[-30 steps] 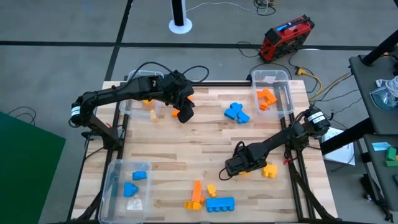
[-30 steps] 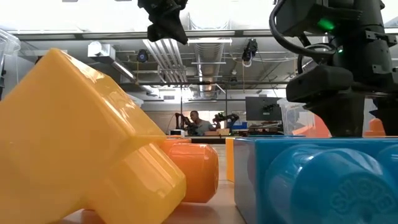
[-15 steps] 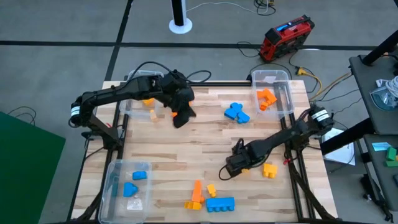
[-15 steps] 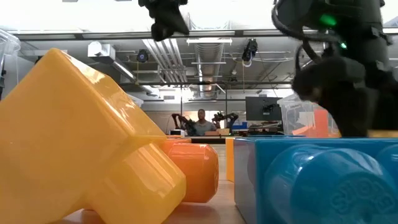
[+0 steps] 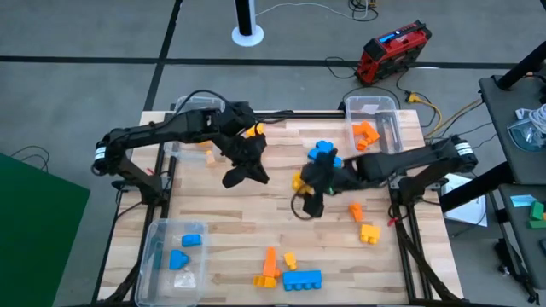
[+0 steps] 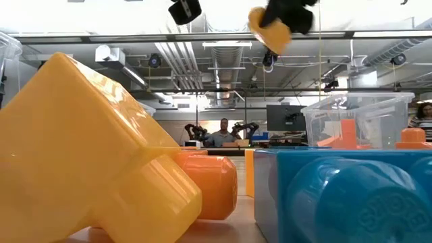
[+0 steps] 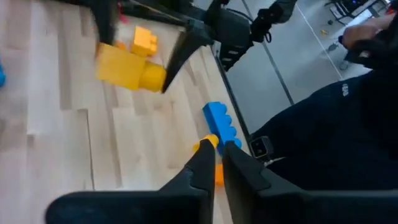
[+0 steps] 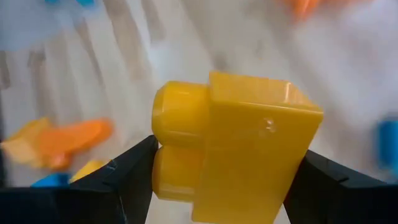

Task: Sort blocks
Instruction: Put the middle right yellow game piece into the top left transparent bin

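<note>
From above, we are finding no readable writing. The right gripper [image 5: 304, 189] is hanging over the middle of the tabletop [image 5: 256, 230], grasping a yellow block [image 5: 298, 181]. Beyond it, the far-right bin [image 5: 375, 128] is holding orange blocks [image 5: 366, 134]. The left gripper [image 5: 241, 173] is hovering just beside it, fingers clenched on nothing. The near-left bin [image 5: 175, 253] is holding blue blocks [image 5: 184, 250].

At table level, we are seeing the yellow block [image 6: 269, 28] lifted high.

The left wrist camera is showing closed fingers [image 7: 205, 165] above bare tabletop.

The right wrist camera is showing the yellow block [image 8: 236, 146] clamped between its fingers.
</note>
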Motion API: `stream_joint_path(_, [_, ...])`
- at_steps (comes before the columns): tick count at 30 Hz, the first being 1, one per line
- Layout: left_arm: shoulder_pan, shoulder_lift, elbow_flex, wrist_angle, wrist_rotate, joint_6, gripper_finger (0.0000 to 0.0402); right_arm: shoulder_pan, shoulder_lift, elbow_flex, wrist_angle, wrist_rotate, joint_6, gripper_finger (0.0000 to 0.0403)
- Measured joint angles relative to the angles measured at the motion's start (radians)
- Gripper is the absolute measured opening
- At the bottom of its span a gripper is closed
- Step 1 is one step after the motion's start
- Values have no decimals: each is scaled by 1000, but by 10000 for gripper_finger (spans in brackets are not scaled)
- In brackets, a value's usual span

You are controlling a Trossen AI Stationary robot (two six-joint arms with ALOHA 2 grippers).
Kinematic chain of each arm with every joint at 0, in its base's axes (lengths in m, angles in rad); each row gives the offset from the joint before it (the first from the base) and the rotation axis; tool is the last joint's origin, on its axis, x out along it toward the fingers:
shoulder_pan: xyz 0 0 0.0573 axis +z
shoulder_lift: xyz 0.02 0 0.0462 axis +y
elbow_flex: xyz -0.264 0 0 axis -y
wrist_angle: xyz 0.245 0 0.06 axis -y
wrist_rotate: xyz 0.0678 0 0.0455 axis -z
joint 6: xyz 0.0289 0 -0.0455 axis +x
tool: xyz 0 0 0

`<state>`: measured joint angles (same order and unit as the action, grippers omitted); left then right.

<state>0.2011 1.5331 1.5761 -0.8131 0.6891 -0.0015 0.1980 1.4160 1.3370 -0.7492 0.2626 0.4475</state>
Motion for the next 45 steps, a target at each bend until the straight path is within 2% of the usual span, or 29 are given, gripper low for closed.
stream_joint_path(2, [-13, -8, 0, 41, -28, -4, 30, -29, 1, 49, 5, -8, -109, 265])
stream_joint_path(4, [-24, -19, 0, 109, -56, -4, 52, -64, 1, 84, 4, -81, -164, 265])
stream_joint_path(7, [-47, -42, 0, 219, -112, 38, 91, -124, 0, 117, 4, -284, -176, 265])
stream_joint_path(10, [-70, -58, 0, 246, -181, 139, 134, -172, -2, 141, 7, -477, -178, 265])
stream_joint_path(15, [-93, -55, 0, 278, -232, 260, 204, -229, 2, 147, 7, -720, -187, 265])
stream_joint_path(19, [-97, -47, 0, 316, -262, 374, 241, -273, 25, 145, 8, -882, -218, 265])
stream_joint_path(24, [-110, -45, 0, 385, -262, 419, 253, -323, 46, 144, 33, -991, -223, 265])
stream_joint_path(27, [-120, -34, 0, 382, -261, 409, 252, -351, 55, 144, 80, -1013, -212, 265])
stream_joint_path(33, [-119, -11, 0, 351, -261, 381, 251, -395, 73, 144, 162, -1130, -144, 265])
stream_joint_path(45, [-122, 32, 0, 349, -234, 388, 251, -390, 73, 144, 218, -1213, -142, 265])
